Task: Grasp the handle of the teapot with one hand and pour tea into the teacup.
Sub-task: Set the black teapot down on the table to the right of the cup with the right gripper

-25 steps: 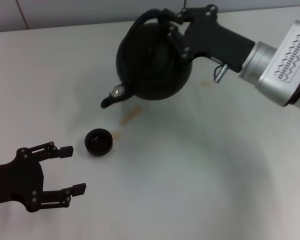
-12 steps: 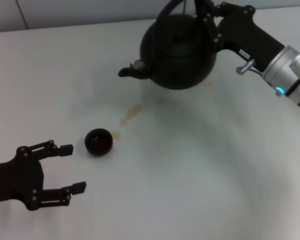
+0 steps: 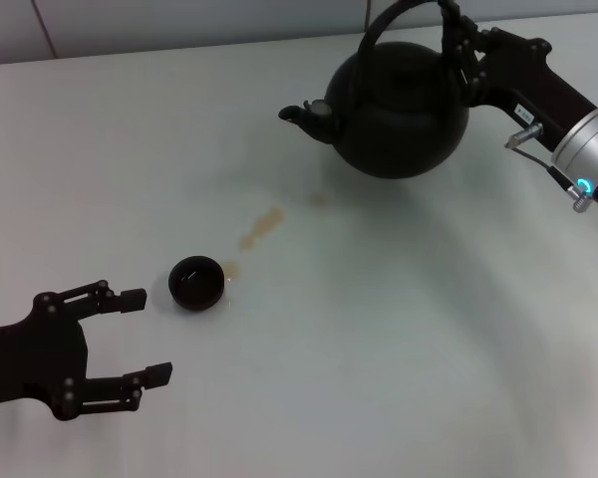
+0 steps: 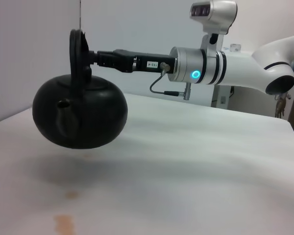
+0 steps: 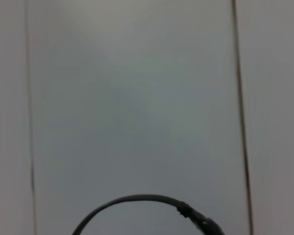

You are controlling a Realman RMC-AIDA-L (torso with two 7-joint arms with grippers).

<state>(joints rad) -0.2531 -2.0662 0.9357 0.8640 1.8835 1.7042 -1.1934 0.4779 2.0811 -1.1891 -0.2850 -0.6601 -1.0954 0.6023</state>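
A pale, smooth worktop [image 3: 399, 349] runs back to a light grey wall, with wide bare room across its near and right parts. At the far right the right pincer [image 3: 456, 40], black fingers on a silver-grey wrist, is clenched on the handle [image 3: 399, 12] of the teapot [image 3: 399, 110], a round matte-black pot. In the left wrist view the teapot [image 4: 81, 115] hangs clear above the worktop, upright, its shadow on the surface below, and its thick arched handle [image 4: 77, 51] shows edge-on. The short spout [image 3: 297, 114] points toward the robot's left. Well apart from it, near the left front, the teacup [image 3: 196, 283], a tiny round black bowl, stands on the worktop. Light-brown stains of tea [image 3: 262, 227] lie between cup and pot, one small mark just beside the cup. The left pincer [image 3: 140, 337], all black, rests low just beside the teacup with fingers spread and released, grasping nothing.
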